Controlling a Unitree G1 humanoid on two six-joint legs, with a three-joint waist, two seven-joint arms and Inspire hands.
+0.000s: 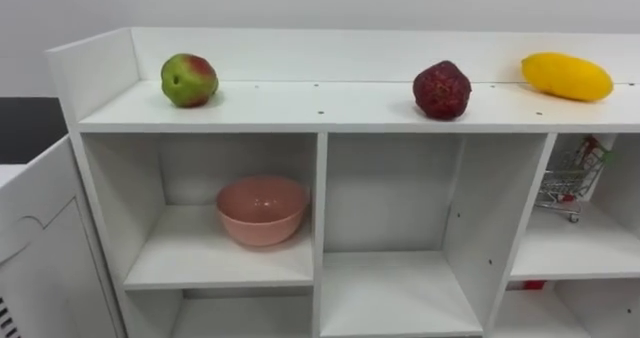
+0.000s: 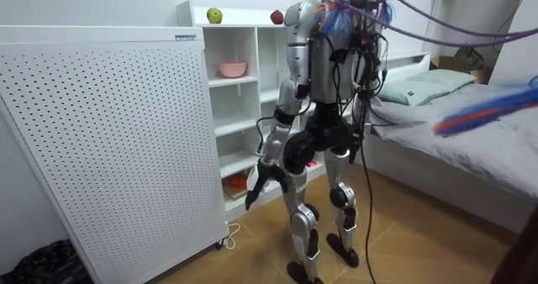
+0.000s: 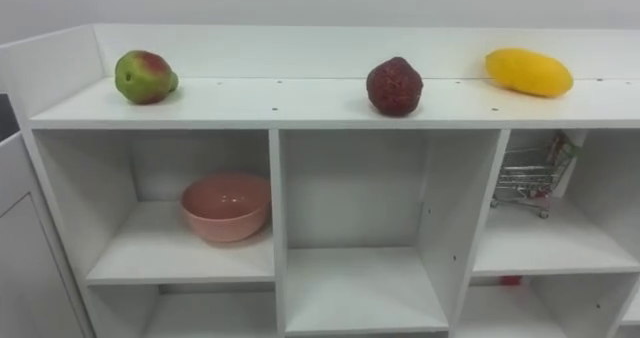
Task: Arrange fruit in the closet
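Facing closet (image 1: 320, 108), left hand (image 2: 258, 183) low at side, fingers loose, holding nothing. Inside, left compartment: pink bowl (image 1: 262, 209); right compartment: small cart (image 1: 570, 183). On top, well apart: apple (image 1: 189, 80) left, red fruit (image 1: 442, 89) middle, mango (image 1: 566, 76) right.

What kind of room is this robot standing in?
Most likely a bedroom: a bed with a pillow sits beside a white shelf unit holding an apple and a pink bowl.
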